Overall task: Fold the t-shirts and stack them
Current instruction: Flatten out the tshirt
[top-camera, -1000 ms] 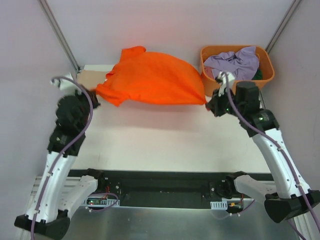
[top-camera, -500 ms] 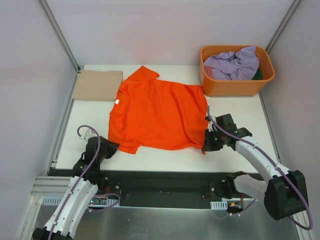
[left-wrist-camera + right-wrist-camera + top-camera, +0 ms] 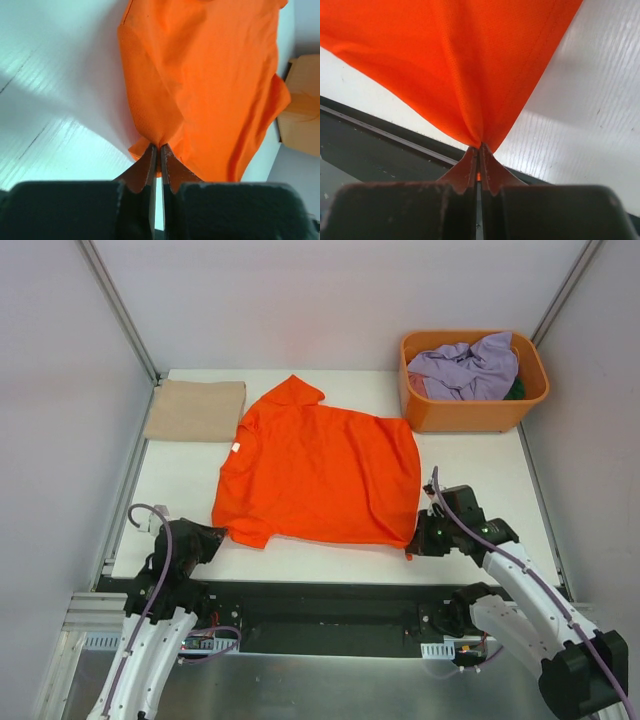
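- A white, faintly ribbed tabletop (image 3: 180, 490) sits inside a booth of plain pale grey-lilac wall panels (image 3: 300, 290), with slanted metal struts (image 3: 120, 310) at the two far corners.
- A black rail (image 3: 320, 602) runs along the near edge of the table, between the two arm bases.
- A rigid orange plastic basket (image 3: 470, 417) stands at the far right corner. It holds a crumpled lavender t-shirt (image 3: 465, 365), with a sliver of dark green cloth (image 3: 516, 388) at its right side.
- A tan beige t-shirt (image 3: 196, 410), folded into a flat rectangle, lies at the far left corner.
- A bright orange t-shirt (image 3: 320, 475) is spread flat across the middle of the table. Its collar and small white label (image 3: 234, 447) point left, and its hem is to the right.
- The left gripper (image 3: 222, 536) sits low at the near left. In the left wrist view its fingers (image 3: 149, 167) are pressed almost together, pinching the tip of the near sleeve. The cloth fans away from that pinch.
- The right gripper (image 3: 412, 544) sits at the near right. Its fingers (image 3: 468, 170) are clamped on the near hem corner, right over the table edge, and the fabric slopes down from the pinch to the table.
- The shirt lies between the two grippers and beyond them.
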`<action>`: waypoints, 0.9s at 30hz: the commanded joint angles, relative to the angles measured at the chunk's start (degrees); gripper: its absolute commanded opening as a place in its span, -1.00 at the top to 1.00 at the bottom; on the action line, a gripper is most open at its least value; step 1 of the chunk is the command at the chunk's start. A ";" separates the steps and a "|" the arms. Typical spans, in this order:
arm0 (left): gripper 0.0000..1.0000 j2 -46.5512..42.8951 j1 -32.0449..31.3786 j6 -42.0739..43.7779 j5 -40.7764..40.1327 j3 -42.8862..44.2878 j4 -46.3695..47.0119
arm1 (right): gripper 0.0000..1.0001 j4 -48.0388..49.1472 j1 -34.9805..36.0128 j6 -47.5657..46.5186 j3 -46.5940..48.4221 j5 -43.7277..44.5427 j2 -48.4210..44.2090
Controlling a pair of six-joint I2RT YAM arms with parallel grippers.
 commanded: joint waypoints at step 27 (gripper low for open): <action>-0.98 -0.94 0.23 -8.75 -19.37 20.03 -24.56 | -0.92 -15.51 13.44 15.09 9.93 23.09 -11.91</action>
